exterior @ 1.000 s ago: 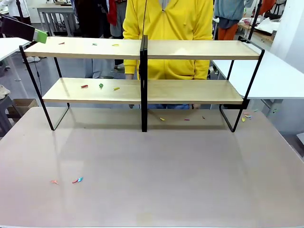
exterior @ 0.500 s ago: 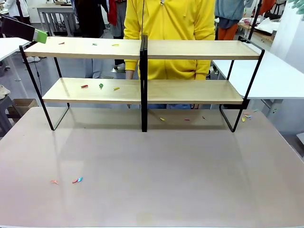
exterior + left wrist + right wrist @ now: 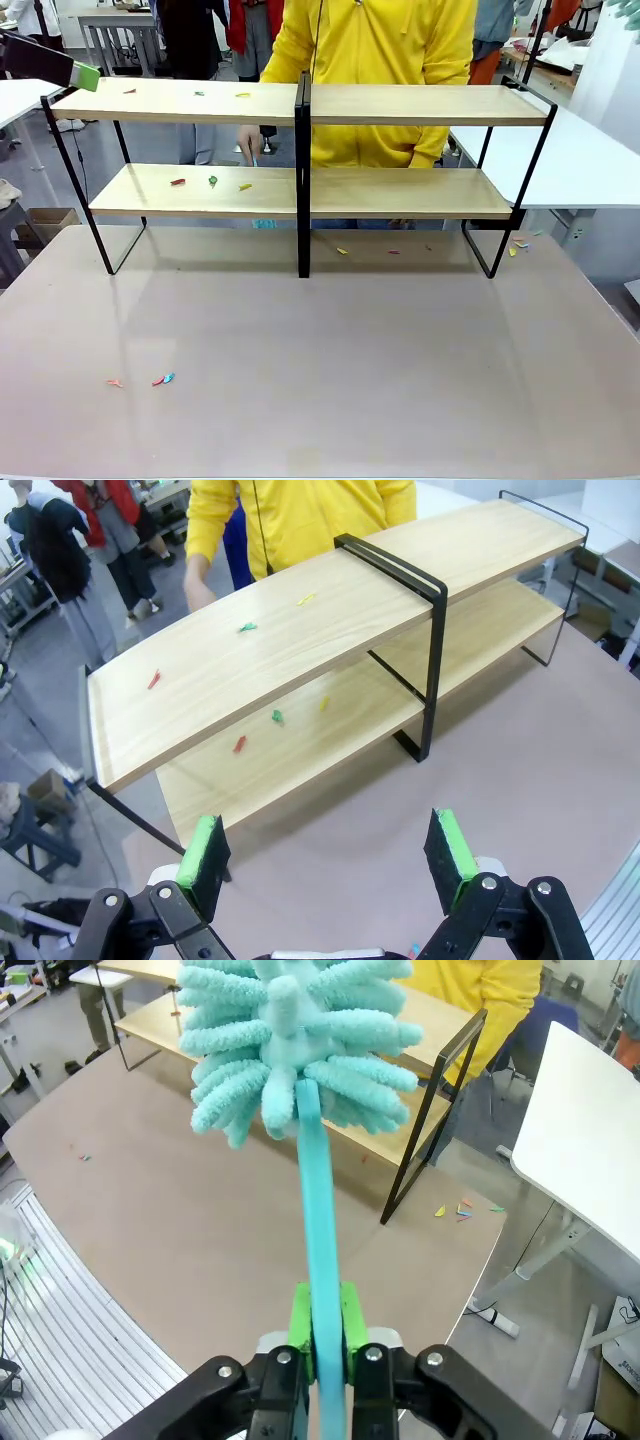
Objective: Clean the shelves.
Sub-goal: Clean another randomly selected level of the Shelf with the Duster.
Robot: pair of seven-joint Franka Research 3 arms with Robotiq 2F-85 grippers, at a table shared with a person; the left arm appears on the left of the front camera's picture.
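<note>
Since a second ago the person [image 3: 370, 60] in yellow has shifted rightward behind the shelves [image 3: 420, 105], one hand [image 3: 247, 143] now showing between the boards. The left end effector [image 3: 330, 852], at ten o'clock by the top board's end, has fingers apart; the shelves stand at twelve o'clock on the tabletop [image 3: 320, 350]; the right end effector [image 3: 322, 1345] clamps a teal duster [image 3: 300, 1040].

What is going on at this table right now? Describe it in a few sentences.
The right gripper is shut on the handle of a fluffy turquoise duster, held up near the right end of the two-tier light-wood shelves with a black metal frame. The left gripper hangs open near their left end, empty. Small coloured scraps lie on the left halves of both boards and on the brownish table. A person in a yellow hoodie stands behind the shelves.
</note>
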